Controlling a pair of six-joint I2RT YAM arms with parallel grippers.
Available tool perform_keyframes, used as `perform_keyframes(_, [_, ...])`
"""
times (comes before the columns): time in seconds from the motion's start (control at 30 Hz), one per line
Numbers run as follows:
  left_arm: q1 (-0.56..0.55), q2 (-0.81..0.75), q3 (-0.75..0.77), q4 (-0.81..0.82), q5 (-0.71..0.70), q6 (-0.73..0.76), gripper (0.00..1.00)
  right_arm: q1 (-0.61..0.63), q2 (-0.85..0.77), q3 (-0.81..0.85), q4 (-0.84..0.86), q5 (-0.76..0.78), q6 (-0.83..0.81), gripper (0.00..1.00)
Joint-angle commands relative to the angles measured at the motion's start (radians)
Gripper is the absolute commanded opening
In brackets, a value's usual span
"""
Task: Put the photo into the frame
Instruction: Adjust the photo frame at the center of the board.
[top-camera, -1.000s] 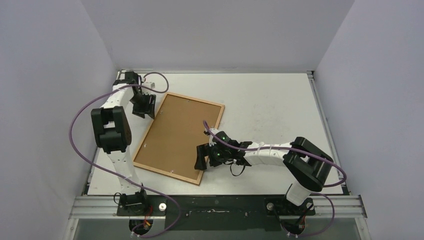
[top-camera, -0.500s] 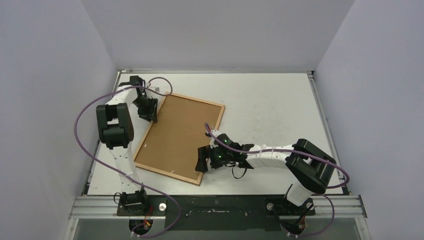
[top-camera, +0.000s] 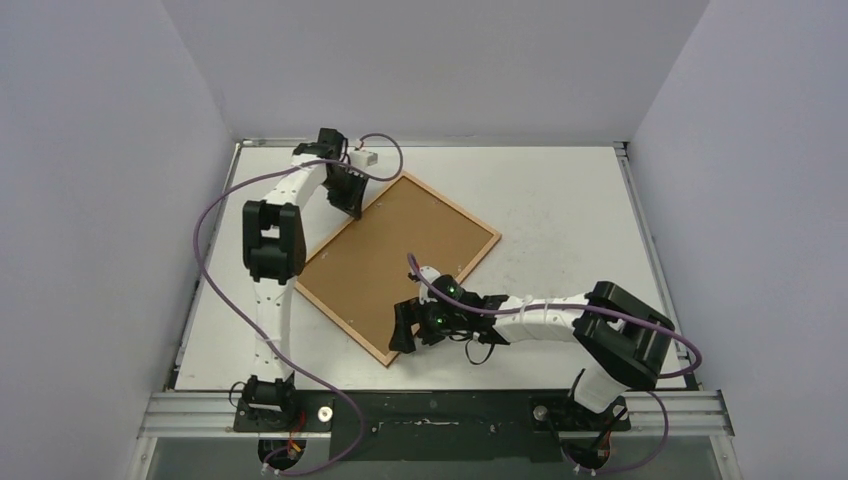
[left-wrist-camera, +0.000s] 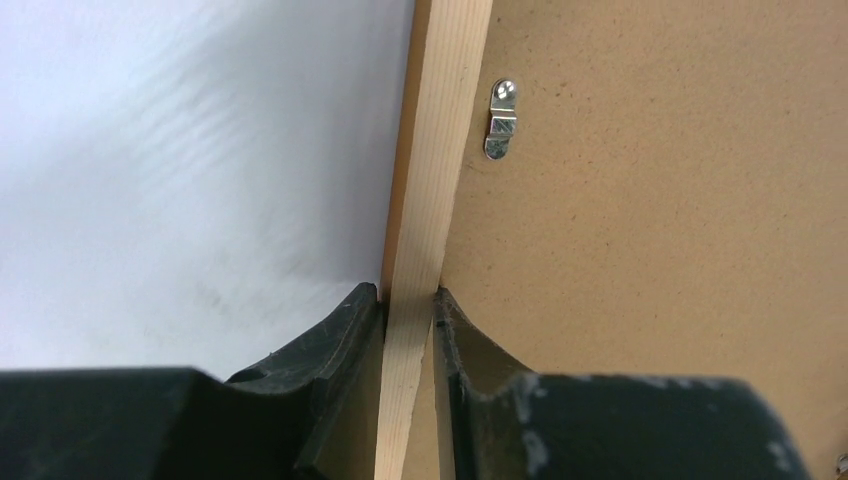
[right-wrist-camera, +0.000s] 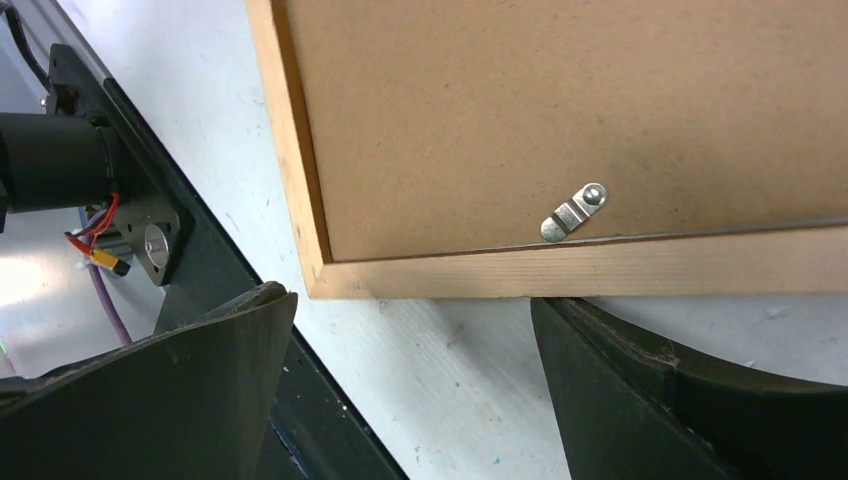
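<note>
The frame (top-camera: 452, 206) lies face down on the white table, turned at an angle, with its brown fibreboard backing (top-camera: 400, 255) up. My left gripper (top-camera: 350, 200) is at the frame's far left edge. In the left wrist view its jaws are shut on the pale wooden rail (left-wrist-camera: 440, 150), one finger on each side, left gripper (left-wrist-camera: 408, 300). My right gripper (top-camera: 403, 328) stands open at the frame's near corner. In the right wrist view the rail (right-wrist-camera: 650, 270) lies just beyond the right gripper (right-wrist-camera: 412, 310), with nothing between the fingers. The photo is out of view.
Small metal turn clips (left-wrist-camera: 501, 120) (right-wrist-camera: 575, 212) sit on the backing near the rails. The black base rail (top-camera: 430, 415) runs along the table's near edge, close to the frame's near corner. Grey walls enclose the table on three sides.
My left gripper closed on the frame's rail and swung right along the back, turning the frame clockwise. The right gripper stayed open by the near corner.
</note>
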Motion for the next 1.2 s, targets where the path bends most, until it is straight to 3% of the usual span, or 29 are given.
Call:
perform_keyframes(0.0, [-0.062,0.056,0.167,-0.143,0.173,-0.034,0.14,0.009,-0.020,-0.027,0.047,0.037,-0.011,0.94])
perform_keyframes(0.13, [-0.067,0.087,0.243,-0.184,0.191,-0.051,0.14,0.008,-0.056,-0.021,-0.009,0.023,-0.032,0.94])
perform_keyframes(0.3, [-0.031,0.027,0.166,-0.155,0.198,-0.080,0.17,-0.003,-0.152,0.053,-0.120,-0.001,-0.088,0.94])
perform_keyframes(0.43, [0.003,-0.018,0.133,-0.143,0.224,-0.105,0.29,-0.006,-0.152,0.143,-0.194,-0.015,-0.104,0.94])
perform_keyframes(0.6, [0.036,-0.054,0.150,-0.153,0.236,-0.114,0.39,-0.006,-0.119,0.176,-0.121,-0.016,-0.073,0.94])
perform_keyframes(0.77, [0.088,-0.089,0.142,-0.204,0.245,-0.082,0.41,-0.006,0.034,0.265,-0.035,-0.042,-0.105,0.93])
perform_keyframes(1.17, [0.303,-0.303,-0.348,-0.187,0.201,0.084,0.37,-0.005,0.307,0.440,0.073,-0.125,-0.178,0.91])
